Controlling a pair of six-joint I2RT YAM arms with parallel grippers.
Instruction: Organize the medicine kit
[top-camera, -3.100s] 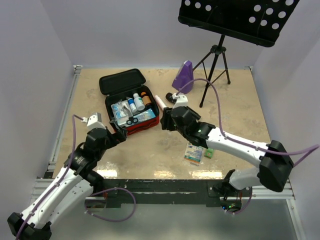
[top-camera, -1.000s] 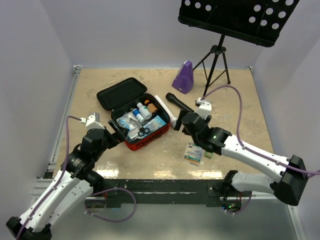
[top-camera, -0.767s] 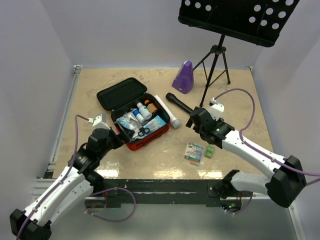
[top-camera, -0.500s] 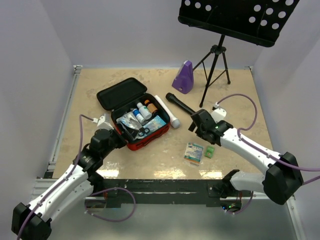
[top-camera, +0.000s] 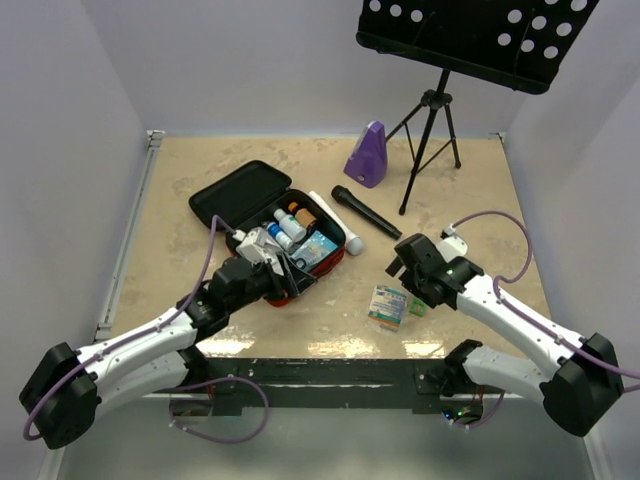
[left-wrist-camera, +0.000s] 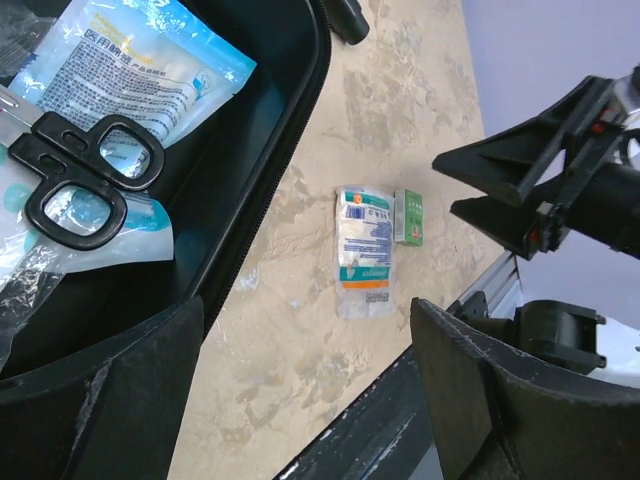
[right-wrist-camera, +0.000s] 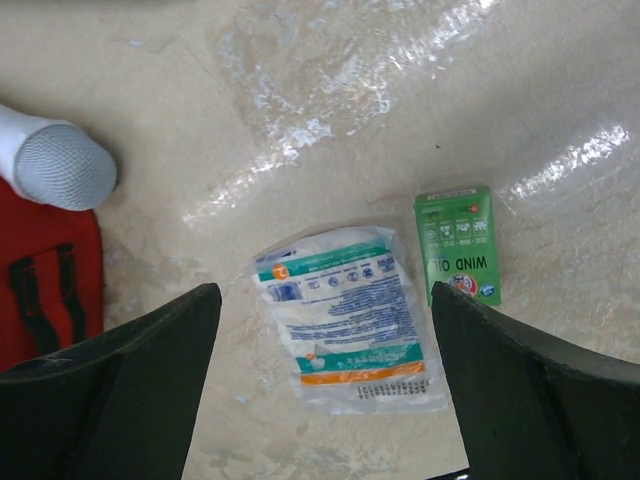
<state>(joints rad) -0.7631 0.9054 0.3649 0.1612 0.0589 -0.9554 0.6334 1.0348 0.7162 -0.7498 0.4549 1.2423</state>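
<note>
The medicine kit (top-camera: 232, 192) lies open, red outside with black lining. It holds bottles (top-camera: 285, 222), packets and black scissors (left-wrist-camera: 84, 178). My left gripper (top-camera: 288, 275) hangs open and empty over the kit's near corner; in the left wrist view (left-wrist-camera: 310, 400) its jaws stand wide apart, one over the lining. My right gripper (top-camera: 403, 272) is open and empty just above a white packet (right-wrist-camera: 350, 318) and a green box (right-wrist-camera: 460, 245) on the table. Both also show in the top view: the packet (top-camera: 388, 305) and the box (top-camera: 417, 306).
A white microphone with a grey head (right-wrist-camera: 58, 165) lies right of the kit, and a black one further right. A purple metronome (top-camera: 368, 153) and a music stand (top-camera: 428, 130) stand at the back right. The table's near edge (left-wrist-camera: 400, 420) is close below the packet.
My left arm has swung right, over the kit's near corner. My right gripper has drawn back from the microphone head to above the packet. The kit has turned slightly.
</note>
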